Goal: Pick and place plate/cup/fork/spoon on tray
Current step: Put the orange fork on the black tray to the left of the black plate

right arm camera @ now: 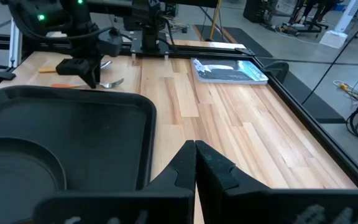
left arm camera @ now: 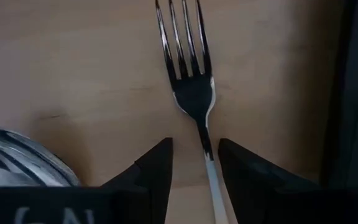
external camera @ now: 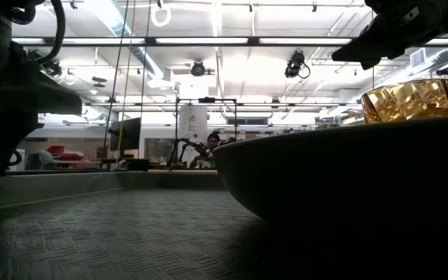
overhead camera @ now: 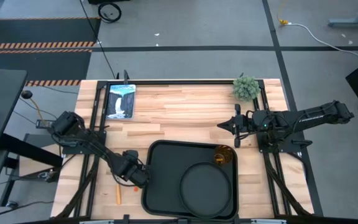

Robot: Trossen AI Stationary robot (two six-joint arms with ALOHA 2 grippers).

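Note:
The fork (left arm camera: 188, 81) lies flat on the wooden table just left of the tray (overhead camera: 166, 155), silver tines pointing away from my left gripper (left arm camera: 196, 165). That gripper is open, low over the table, one finger on each side of the fork's thin neck (left arm camera: 207, 149). The spoon's bowl (left arm camera: 17, 158) lies beside it, and its yellow-orange handle (overhead camera: 118, 194) shows in the high view. The plate (overhead camera: 207, 186) and the cup (overhead camera: 222, 155) rest on the tray. My right gripper (overhead camera: 224, 126) is shut and empty above the table, beyond the tray's far edge.
A book or tablet (overhead camera: 120, 99) lies at the table's far left and a small green plant (overhead camera: 246, 87) at the far right. Bare wood lies between them and the tray. A person (external camera: 212, 144) sits far off in the room behind.

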